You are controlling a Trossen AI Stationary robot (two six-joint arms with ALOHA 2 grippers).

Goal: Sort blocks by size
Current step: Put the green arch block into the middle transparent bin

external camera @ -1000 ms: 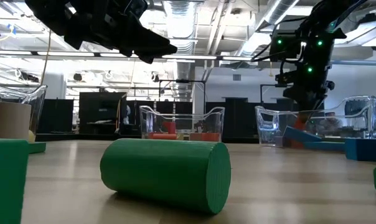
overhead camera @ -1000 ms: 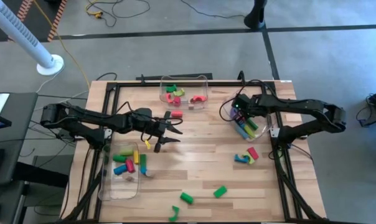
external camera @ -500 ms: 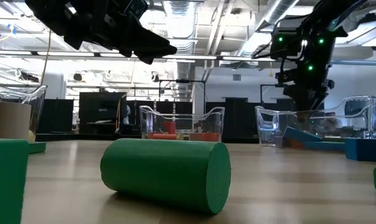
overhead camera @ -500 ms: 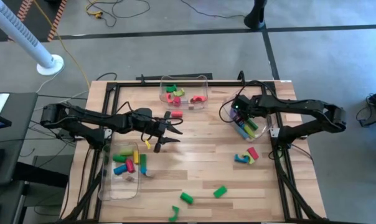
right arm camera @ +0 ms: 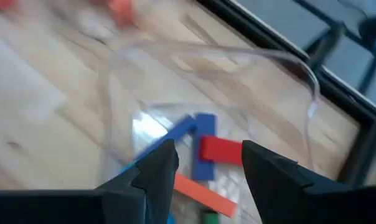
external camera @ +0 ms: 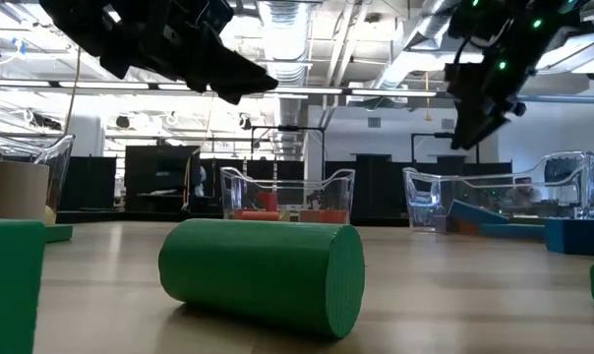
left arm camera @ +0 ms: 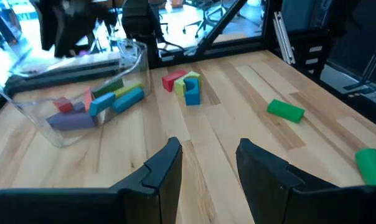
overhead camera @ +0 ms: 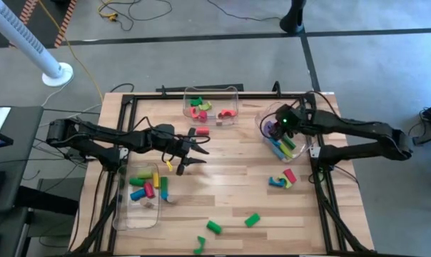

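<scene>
Overhead, the pale wooden slatted table (overhead camera: 222,178) fills the frame's middle, with three clear plastic bins (overhead camera: 210,107) on it: one top centre, one at the right under the right gripper (overhead camera: 278,130), one lower left. The right gripper hovers above its bin, fingers parted and empty over the long blue, red and orange blocks (right arm camera: 203,152); the left gripper (overhead camera: 200,155) hangs left of centre, fingers apart on nothing. Loose green cylinder blocks (overhead camera: 214,228) lie along the bottom, and a small coloured cluster (overhead camera: 283,179) sits at right.
</scene>
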